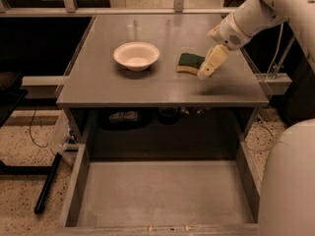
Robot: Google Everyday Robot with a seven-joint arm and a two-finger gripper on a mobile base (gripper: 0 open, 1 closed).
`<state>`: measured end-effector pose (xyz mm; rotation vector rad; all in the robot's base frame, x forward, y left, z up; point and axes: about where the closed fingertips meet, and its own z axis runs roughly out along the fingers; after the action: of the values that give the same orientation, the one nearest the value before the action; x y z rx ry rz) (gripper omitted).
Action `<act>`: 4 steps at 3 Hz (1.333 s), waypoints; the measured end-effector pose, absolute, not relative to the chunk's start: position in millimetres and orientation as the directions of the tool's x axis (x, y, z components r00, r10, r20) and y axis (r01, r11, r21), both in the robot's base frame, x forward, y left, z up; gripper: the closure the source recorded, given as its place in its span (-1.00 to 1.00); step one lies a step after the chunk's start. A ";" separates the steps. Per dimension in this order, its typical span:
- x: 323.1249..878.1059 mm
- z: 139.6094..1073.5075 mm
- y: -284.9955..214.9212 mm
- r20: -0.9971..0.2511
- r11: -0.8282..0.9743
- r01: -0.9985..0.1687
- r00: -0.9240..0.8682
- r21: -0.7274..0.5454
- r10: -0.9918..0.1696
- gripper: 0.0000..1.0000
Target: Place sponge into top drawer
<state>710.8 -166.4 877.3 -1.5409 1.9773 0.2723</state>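
Camera view: gripper (205, 71) hangs over right part of tabletop (162, 90), angled down-left from white arm (246, 18), which enters from upper right. Gripper is wide open; both cream-coloured sides show. Nothing seen held.

Sponge (189, 62) lies flat on tabletop, green side up w/ yellow edge showing at front, just left of gripper tip. Tip is at sponge's right end; touching or just apart, can't tell.

White bowl (136, 55) sits upright, further left of gripper, beyond sponge & apart from it.

Top drawer (162, 195) is pulled out, below & nearer camera than gripper, well apart from it. Grey floor bare, low side walls L & R.
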 end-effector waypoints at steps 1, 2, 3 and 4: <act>722.8 865.6 -165.1 -0.568 0.312 -0.933 -0.162 -0.177 -0.807 -1.00; 728.5 857.6 -162.7 -0.558 0.315 -0.936 -0.178 -0.159 -0.811 -1.00; 731.3 852.8 -160.9 -0.549 0.314 -0.938 -0.186 -0.148 -0.815 -1.00; 731.9 846.4 -160.2 -0.526 0.309 -0.941 -0.195 -0.136 -0.828 -1.00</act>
<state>731.9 -160.2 846.4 -1.5638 2.0716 0.2944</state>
